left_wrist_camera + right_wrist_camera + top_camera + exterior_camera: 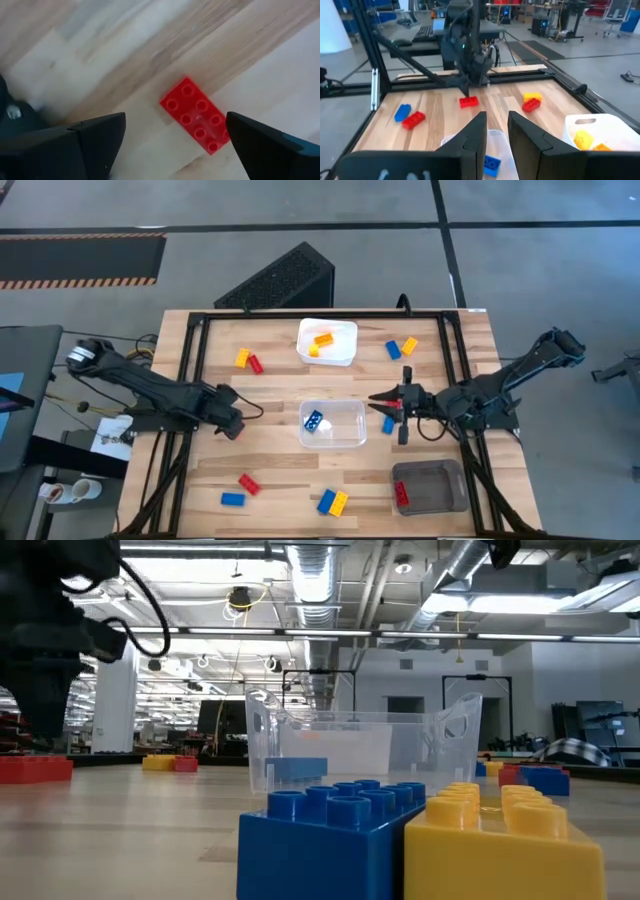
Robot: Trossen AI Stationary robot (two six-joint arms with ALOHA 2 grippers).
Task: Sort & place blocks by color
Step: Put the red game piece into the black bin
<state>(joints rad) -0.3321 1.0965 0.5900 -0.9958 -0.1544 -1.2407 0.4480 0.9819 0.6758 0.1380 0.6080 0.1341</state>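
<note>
Red block lying flat and studs-up on the wooden desk, directly beneath the left tool, whose fingers stand wide apart on either side and touch nothing. In the high view this tool sits well to the left of the clear tray. The block looks like hard, glossy plastic: light, rigid, likely slippery on its smooth faces; the best hold is probably across the two long flat sides, below the studs. Other blocks lie scattered around the clear tray in red, blue and yellow; one blue block lies inside it, orange ones in the white tray behind it, a red one in the grey tray. The right tool, just right of the clear tray, is narrowed, holding nothing visible.
</note>
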